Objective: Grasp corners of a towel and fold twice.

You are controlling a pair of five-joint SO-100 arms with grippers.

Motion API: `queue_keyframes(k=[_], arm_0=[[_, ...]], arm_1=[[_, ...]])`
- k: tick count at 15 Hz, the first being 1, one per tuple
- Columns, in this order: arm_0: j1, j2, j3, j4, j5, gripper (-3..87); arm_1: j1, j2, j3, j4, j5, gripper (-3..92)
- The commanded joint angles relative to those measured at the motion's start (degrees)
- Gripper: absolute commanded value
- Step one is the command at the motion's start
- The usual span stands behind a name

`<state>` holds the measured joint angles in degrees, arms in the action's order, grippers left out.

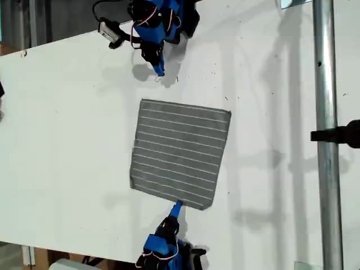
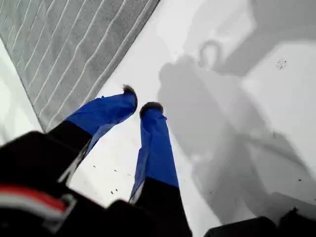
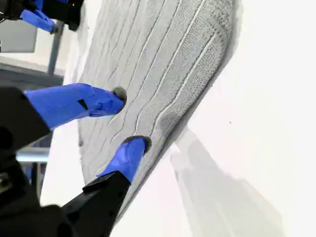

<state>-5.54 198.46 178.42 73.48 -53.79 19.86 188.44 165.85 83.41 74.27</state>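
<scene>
Lying flat on the white counter (image 1: 67,129), the towel (image 1: 180,153) is spread open with no fold in it yet, so you are still at the first step. Your stripes run across from the exterior view's left to its right. My second gripper (image 3: 129,118) is at the towel's near edge, close to the bottom of the exterior view, where it shows as the blue tip (image 1: 176,209) touching the cloth. Its fingers (image 3: 129,150) are open a little, one tip resting on the towel and the other just above it, and they hold nothing. The closest corner (image 1: 205,208) sits just beside that tip, toward the exterior view's right, so this arm is the nearer one and needs only a small slide along the edge. My first gripper (image 2: 138,104) is near the top of the exterior view, at (image 1: 159,68), and it hangs over bare counter. Its fingers (image 2: 154,143) are only a little apart and hold nothing. The towel's far edge lies near it but does not touch it, and the far corner (image 1: 142,102) is the one closest to it. I think both arms must reach a corner on the same side before you lift and fold.
</scene>
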Motion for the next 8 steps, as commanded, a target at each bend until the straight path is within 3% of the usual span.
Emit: queue_keyframes(k=[1,8], arm_0=[[-9.05,0.35,0.35,-1.49,-35.24,-2.8],[-8.96,0.35,0.35,-1.32,-34.54,-2.9]], arm_1=[[-0.35,0.18,-1.49,0.18,0.18,-0.2],[-2.37,0.26,-2.81,-1.93,0.18,-0.2]])
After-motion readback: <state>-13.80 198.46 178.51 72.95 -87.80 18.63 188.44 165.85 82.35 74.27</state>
